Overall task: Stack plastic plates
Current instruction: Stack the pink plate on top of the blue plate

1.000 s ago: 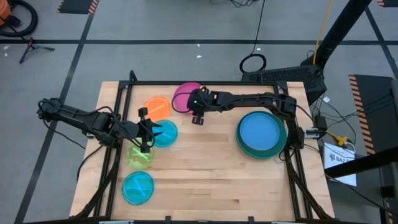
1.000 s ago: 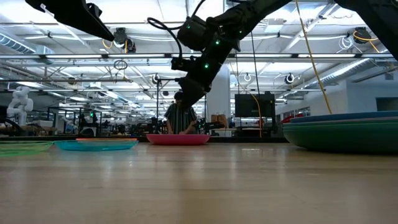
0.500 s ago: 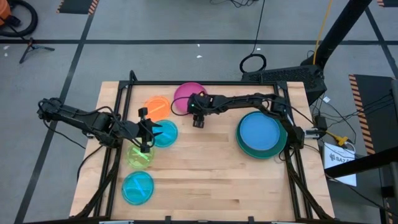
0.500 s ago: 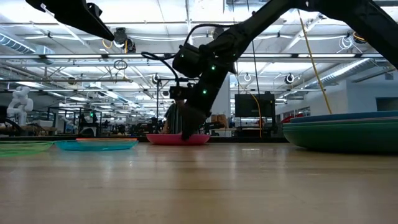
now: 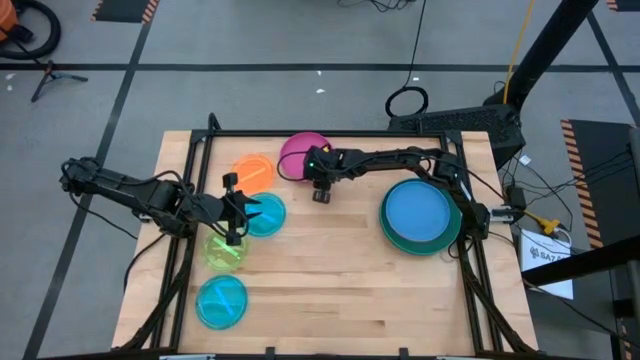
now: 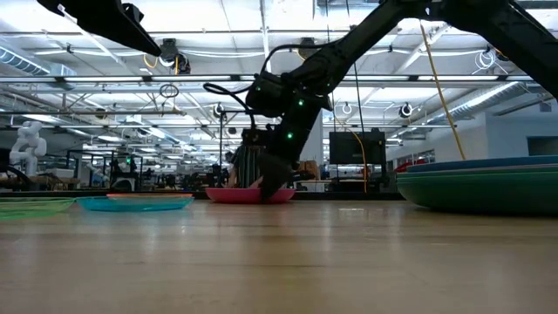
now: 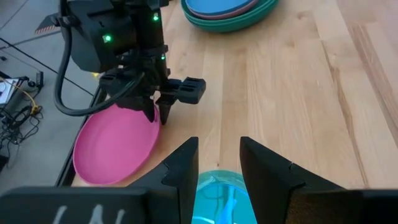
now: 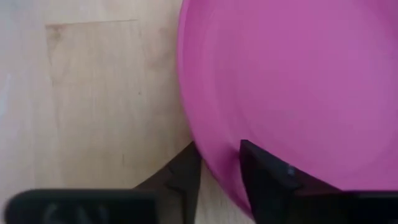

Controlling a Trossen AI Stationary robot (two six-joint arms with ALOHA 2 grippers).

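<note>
A pale wooden table point(image 5: 330, 280) in a wide, brightly lit workshop carries glossy plastic plates. Nearest the front edge lies a cyan plate point(image 5: 221, 300); beyond it sit a lime plate point(image 5: 224, 251), another cyan plate point(image 5: 268, 214) and an orange plate point(image 5: 251, 171), with the left gripper point(image 5: 237, 210) hovering over the cyan one, fingers parted and holding nothing. On the table's right side a blue plate point(image 5: 416, 213) rests on a dull pink plate on a teal plate point(image 5: 447, 238), the stack so far. At the far edge, the right gripper point(image 8: 217, 163) straddles the rim of the magenta plate point(image 8: 292, 87), one finger under the lip and one over it, narrowing on the edge; whether it grips firmly cannot be told. The plates look light, stiff and slick, so the thin raised rim appears the only sound hold, and a shallow pinch could slip.
</note>
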